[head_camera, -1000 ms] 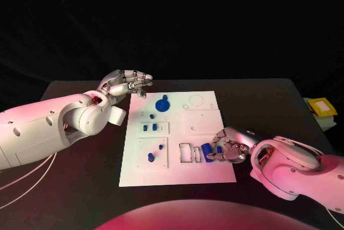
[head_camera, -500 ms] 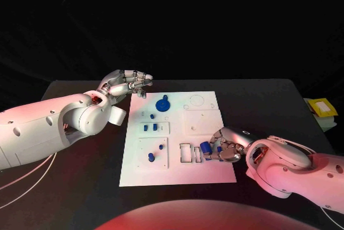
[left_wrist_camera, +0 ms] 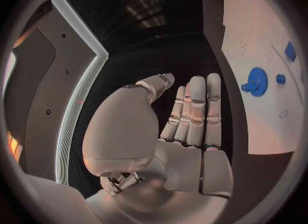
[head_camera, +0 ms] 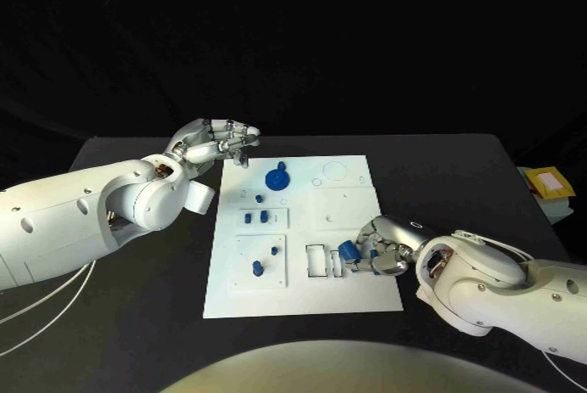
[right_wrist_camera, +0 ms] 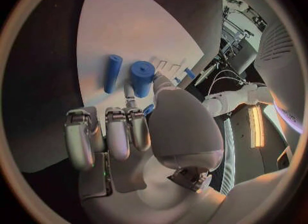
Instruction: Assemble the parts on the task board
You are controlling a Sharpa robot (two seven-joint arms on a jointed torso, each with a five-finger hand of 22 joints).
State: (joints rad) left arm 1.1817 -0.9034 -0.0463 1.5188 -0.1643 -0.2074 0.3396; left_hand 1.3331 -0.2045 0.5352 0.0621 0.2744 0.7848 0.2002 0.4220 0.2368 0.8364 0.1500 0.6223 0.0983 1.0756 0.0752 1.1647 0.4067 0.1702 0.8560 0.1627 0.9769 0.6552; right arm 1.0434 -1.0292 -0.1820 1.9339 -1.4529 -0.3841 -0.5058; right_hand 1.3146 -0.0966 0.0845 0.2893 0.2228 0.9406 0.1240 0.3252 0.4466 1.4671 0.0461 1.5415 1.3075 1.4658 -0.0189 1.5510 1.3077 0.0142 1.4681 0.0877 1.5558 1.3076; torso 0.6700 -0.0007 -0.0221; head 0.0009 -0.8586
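Note:
The white task board [head_camera: 354, 287] lies mid-table. On it are a blue gear [head_camera: 277, 179] [left_wrist_camera: 256, 81] and several small blue pegs, such as one [head_camera: 258, 267] in a lower left block. My right hand [head_camera: 384, 247] [right_wrist_camera: 138, 131] is over the board's right side beside some white slots [head_camera: 317, 261]. Its thumb and a finger pinch an upright blue cylinder [right_wrist_camera: 141, 76] [head_camera: 350, 251]. Another blue cylinder [right_wrist_camera: 112, 73] stands upright just beyond its fingers. My left hand [head_camera: 220, 141] [left_wrist_camera: 189, 126] hovers off the board's far left corner, fingers straight, holding nothing.
A yellow and white object [head_camera: 550, 186] sits past the table's right edge. Bare black table [head_camera: 147, 325] surrounds the board on all sides.
My right hand has crept a little leftward toward the white slots, taking the blue cylinder with it. The left hand has stayed in place.

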